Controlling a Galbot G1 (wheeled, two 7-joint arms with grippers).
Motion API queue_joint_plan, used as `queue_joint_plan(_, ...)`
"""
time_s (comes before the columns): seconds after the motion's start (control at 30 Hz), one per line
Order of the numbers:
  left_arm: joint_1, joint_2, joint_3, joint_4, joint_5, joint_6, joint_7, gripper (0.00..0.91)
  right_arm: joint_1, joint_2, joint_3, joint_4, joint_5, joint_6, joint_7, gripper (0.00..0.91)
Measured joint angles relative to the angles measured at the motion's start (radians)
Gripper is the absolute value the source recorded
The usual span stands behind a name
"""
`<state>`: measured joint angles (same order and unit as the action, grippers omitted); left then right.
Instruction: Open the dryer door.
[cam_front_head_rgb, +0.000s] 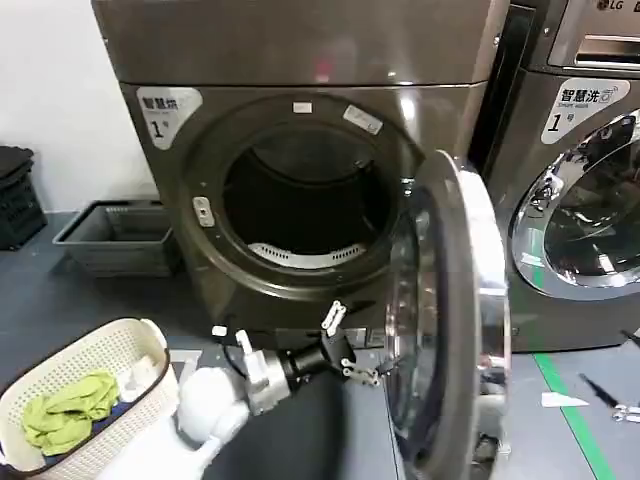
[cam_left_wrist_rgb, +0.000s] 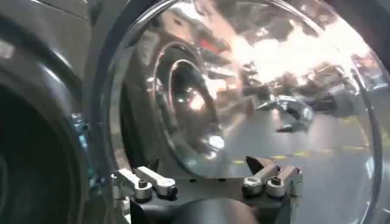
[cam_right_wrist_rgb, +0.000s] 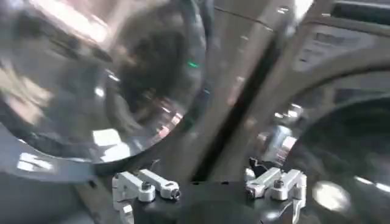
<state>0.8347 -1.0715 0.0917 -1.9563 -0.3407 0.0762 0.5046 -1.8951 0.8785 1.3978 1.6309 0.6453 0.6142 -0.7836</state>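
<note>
chrome-rimmed dryer door (cam_front_head_rgb: 455, 320) stands ajar; left gripper (cam_front_head_rgb: 350, 345) reaches low toward its inner side, jaws released.

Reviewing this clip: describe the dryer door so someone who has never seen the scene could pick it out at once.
Find the bronze-brown machine filling the middle of the head view, its round drum opening exposed. The dryer door hangs swung open at that opening's right side, edge-on, beside the left gripper. Unlike the shut chrome-rimmed door of the LG machine farther right, it stands open, showing its glass bowl.
</note>
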Motion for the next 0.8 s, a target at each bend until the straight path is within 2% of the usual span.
queue_joint_plan(0.2,-0.047,-0.026,0.048,0.027,0.007,-0.004,-0.003,0.907,-0.003,0.052,0.079,-0.082,-0.116,-0.057,0.227,0.907)
queue_joint_plan(0.43,-0.087,-0.059,0.092,0.063,0.012,-0.005,-0.006,0.907,-0.014,0.115,0.172,-0.144,-0.192,-0.172,0.467,0.907)
queue_joint_plan(0.67,-0.109,-0.092,0.124,0.099,0.021,-0.007,-0.01,0.907,-0.028,0.188,0.256,-0.161,-0.275,-0.328,0.705,0.907)
queue_joint_plan(0.8,-0.122,-0.106,0.137,0.12,0.028,-0.012,-0.014,0.907,-0.04,0.23,0.308,-0.16,-0.296,-0.428,0.818,0.907)
